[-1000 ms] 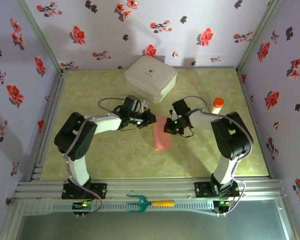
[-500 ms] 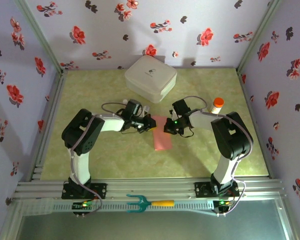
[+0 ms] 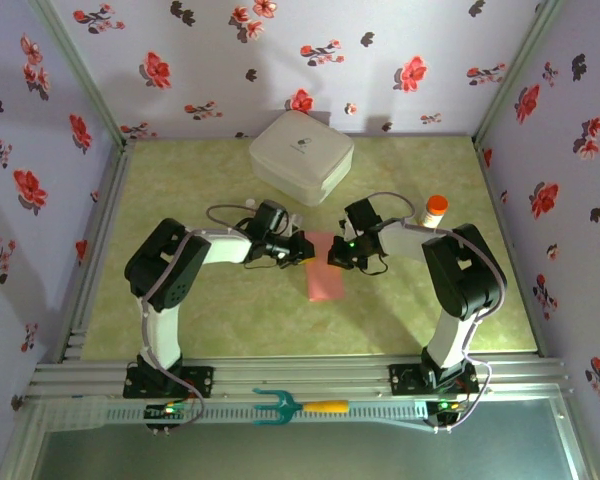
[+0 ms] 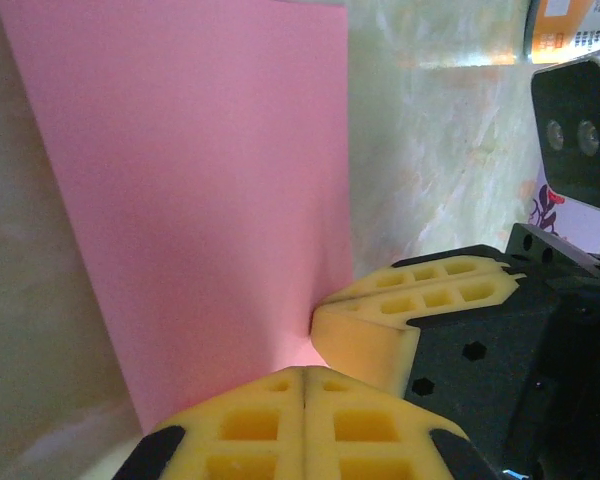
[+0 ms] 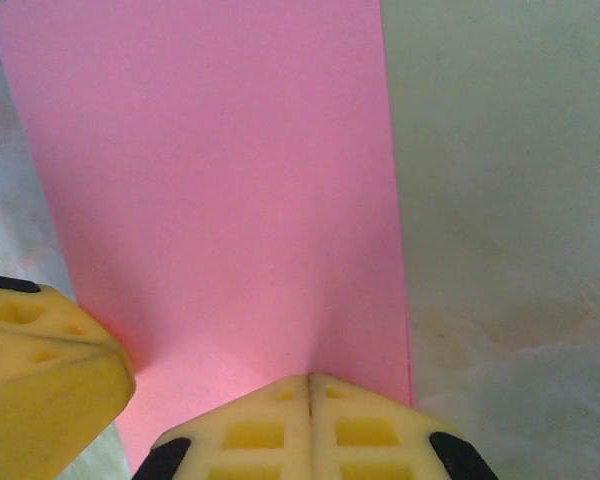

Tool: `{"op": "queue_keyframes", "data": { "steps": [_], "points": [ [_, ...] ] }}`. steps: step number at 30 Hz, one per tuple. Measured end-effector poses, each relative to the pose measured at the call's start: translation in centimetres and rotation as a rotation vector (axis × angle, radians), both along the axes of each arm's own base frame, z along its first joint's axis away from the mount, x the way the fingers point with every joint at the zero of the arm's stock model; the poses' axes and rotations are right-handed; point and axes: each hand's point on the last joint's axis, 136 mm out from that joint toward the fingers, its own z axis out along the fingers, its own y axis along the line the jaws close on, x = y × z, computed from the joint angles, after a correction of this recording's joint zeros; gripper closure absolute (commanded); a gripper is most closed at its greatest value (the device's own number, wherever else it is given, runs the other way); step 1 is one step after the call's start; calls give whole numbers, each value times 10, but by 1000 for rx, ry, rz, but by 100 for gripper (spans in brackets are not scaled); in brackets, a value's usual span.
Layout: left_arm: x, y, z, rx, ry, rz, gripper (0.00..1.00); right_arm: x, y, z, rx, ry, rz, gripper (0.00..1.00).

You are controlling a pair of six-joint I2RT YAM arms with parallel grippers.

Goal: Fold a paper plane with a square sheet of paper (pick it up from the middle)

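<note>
The square sheet of paper (image 3: 325,272) is pink and lies on the green table as a long narrow rectangle, not in the shape of a paper plane. Both grippers meet near its middle. My left gripper (image 3: 303,249) comes in from the left, jaws shut, its tips touching the paper (image 4: 200,190). My right gripper (image 3: 336,252) comes in from the right, also shut, tips on the paper (image 5: 220,170) with a faint crease running out from them. In the left wrist view my left gripper (image 4: 305,372) sits beside the right one's yellow fingers (image 4: 400,305). The right gripper (image 5: 309,378) has the left one's fingers (image 5: 40,370) beside it.
A white rounded box (image 3: 301,155) stands at the back middle. An orange-capped bottle (image 3: 434,210) stands behind the right arm. A teal fork-like tool (image 3: 295,405) lies on the front rail. Patterned walls enclose the table (image 3: 180,180) on three sides.
My left arm has brought its shut gripper down against the paper near its middle. The right arm and the paper have stayed put.
</note>
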Motion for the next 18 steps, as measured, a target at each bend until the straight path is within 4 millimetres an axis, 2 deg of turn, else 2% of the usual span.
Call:
{"op": "queue_keyframes", "data": {
  "steps": [5, 9, 18],
  "points": [
    [2, 4, -4, 13, -8, 2, 100, 0, 0, 0, 1, 2, -3, 100],
    [-1, 14, -21, 48, 19, 16, 100, -1, 1, 0, 6, 2, -2, 100],
    [1, 16, -22, 51, 8, 9, 100, 0, 1, 0, 11, -2, -1, 100]
  ]
}}
